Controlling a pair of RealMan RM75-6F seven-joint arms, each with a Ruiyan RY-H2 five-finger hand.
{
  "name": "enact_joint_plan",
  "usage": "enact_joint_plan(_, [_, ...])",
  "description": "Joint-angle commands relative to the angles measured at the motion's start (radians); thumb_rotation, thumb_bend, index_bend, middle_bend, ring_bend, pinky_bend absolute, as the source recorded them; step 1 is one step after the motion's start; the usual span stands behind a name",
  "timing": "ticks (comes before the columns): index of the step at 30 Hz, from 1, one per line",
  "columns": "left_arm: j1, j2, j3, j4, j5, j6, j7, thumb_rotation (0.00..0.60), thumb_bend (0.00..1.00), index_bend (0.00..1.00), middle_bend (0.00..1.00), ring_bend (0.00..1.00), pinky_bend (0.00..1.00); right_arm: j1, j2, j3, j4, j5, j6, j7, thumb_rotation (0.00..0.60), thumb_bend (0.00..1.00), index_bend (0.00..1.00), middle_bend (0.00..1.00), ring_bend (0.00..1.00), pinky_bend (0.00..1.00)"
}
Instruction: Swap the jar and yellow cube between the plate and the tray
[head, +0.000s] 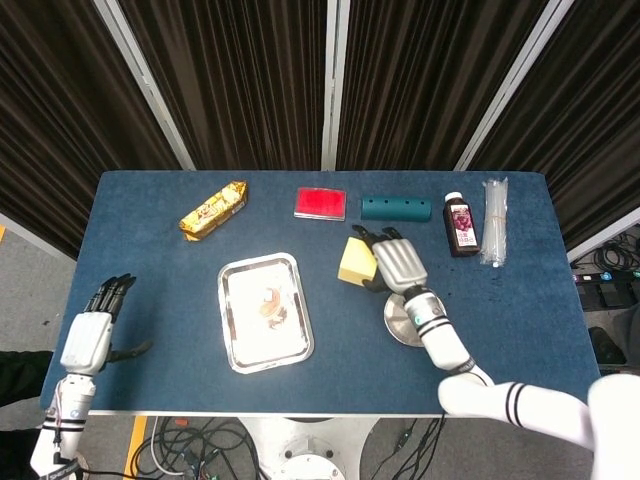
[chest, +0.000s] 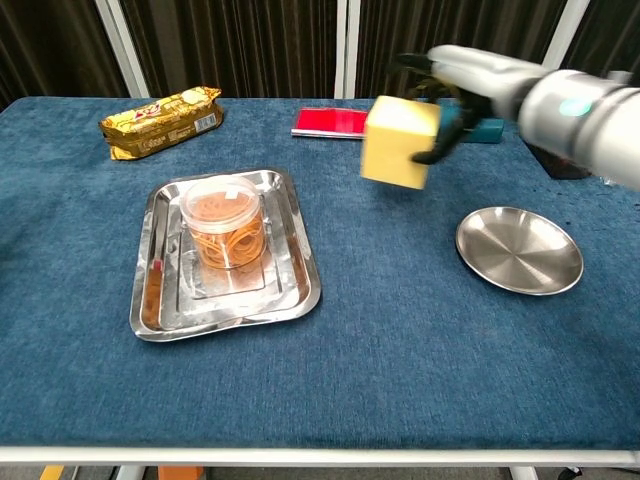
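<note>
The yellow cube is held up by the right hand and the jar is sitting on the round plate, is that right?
Not quite. The right hand does hold the yellow cube up, but the chest view shows the jar sitting in the tray, not on the round plate.

**Dark curtains behind a blue table**

A rectangular table covered in deep blue felt-like cloth (head: 150, 215) fills the middle of the room. Behind its far edge hang black pleated curtains (head: 240, 80), split by pale slanted metal posts (head: 332, 80). Grey floor (head: 30, 250) shows beside the table's left end, and tangled black cables (head: 190, 440) lie below its near edge.
</note>
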Motion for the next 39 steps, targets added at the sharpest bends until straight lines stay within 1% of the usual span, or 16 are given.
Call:
enact_joint_plan(1, [-0.004,-0.004,-0.005,-0.003,0.001,-0.008,0.014,0.6,0.06,0.06,0.04,0.0,0.15,-0.122,0.127,-0.094,-0.126,-0.05,0.079,0.012,0.6,0.24,0.1,0.42,0.33,0.15])
enact_joint_plan(5, [-0.007,-0.005,-0.012,-0.008,0.004,-0.016,0.02,0.6,0.06,0.06,0.04,0.0,0.15,-0.194,0.158,-0.152,-0.155,-0.102,0.112,0.058,0.6,0.24,0.09,0.42,0.33,0.15])
enact_joint_plan(8, [-0.006,-0.005,-0.018,-0.01,0.006,-0.015,0.021,0.6,0.06,0.06,0.04,0.0,0.15,-0.228,0.151,-0.176,-0.148,-0.138,0.127,0.092,0.6,0.23,0.08,0.41,0.33,0.15])
enact_joint_plan(11, [-0.004,-0.004,-0.02,-0.011,0.006,-0.016,0.021,0.6,0.06,0.06,0.04,0.0,0.15,-0.247,0.136,-0.184,-0.126,-0.164,0.134,0.108,0.6,0.23,0.08,0.41,0.33,0.14])
enact_joint_plan(16, [0.0,-0.005,-0.022,-0.013,0.008,-0.018,0.02,0.6,0.06,0.06,0.04,0.0,0.15,-0.259,0.125,-0.178,-0.112,-0.169,0.128,0.104,0.6,0.23,0.06,0.41,0.32,0.14])
enact_joint_plan(24, [0.008,-0.005,-0.021,-0.006,0.015,-0.016,0.006,0.6,0.06,0.06,0.04,0.0,0.15,-0.289,0.134,-0.178,-0.131,-0.184,0.142,0.09,0.6,0.22,0.04,0.41,0.3,0.12])
enact_joint_plan(25, [0.009,-0.006,-0.02,-0.003,0.016,-0.016,0.004,0.6,0.06,0.06,0.04,0.0,0.15,-0.292,0.136,-0.181,-0.133,-0.185,0.137,0.09,0.6,0.21,0.03,0.39,0.29,0.12])
enact_joint_plan(27, [0.01,-0.01,-0.02,0.004,0.018,-0.014,0.002,0.6,0.06,0.06,0.04,0.0,0.15,-0.294,0.141,-0.185,-0.135,-0.183,0.12,0.092,0.6,0.2,0.01,0.33,0.22,0.1])
enact_joint_plan(29, [0.011,-0.013,-0.023,0.01,0.019,-0.013,0.001,0.6,0.06,0.06,0.04,0.0,0.15,-0.292,0.15,-0.189,-0.137,-0.18,0.094,0.094,0.6,0.16,0.0,0.2,0.1,0.05])
enact_joint_plan(30, [0.011,-0.014,-0.025,0.011,0.02,-0.011,0.001,0.6,0.06,0.06,0.04,0.0,0.15,-0.29,0.154,-0.189,-0.139,-0.176,0.083,0.093,0.6,0.12,0.0,0.1,0.04,0.02])
enact_joint_plan(31, [0.012,-0.015,-0.026,0.013,0.022,-0.007,0.001,0.6,0.06,0.06,0.04,0.0,0.14,-0.289,0.156,-0.187,-0.139,-0.177,0.079,0.095,0.6,0.07,0.0,0.03,0.0,0.0])
enact_joint_plan(32, [0.013,-0.017,-0.028,0.016,0.024,-0.002,0.003,0.6,0.05,0.06,0.04,0.0,0.14,-0.291,0.154,-0.183,-0.135,-0.187,0.083,0.103,0.6,0.05,0.0,0.01,0.0,0.0])
enact_joint_plan(34, [0.015,-0.018,-0.031,0.019,0.027,0.006,0.004,0.6,0.05,0.06,0.04,0.0,0.14,-0.298,0.146,-0.179,-0.124,-0.212,0.099,0.121,0.6,0.0,0.0,0.0,0.0,0.0])
enact_joint_plan(39, [0.023,-0.009,-0.034,0.006,0.033,0.021,0.006,0.6,0.03,0.06,0.04,0.0,0.13,-0.326,0.158,-0.177,-0.129,-0.282,0.145,0.18,0.6,0.0,0.0,0.0,0.0,0.0])
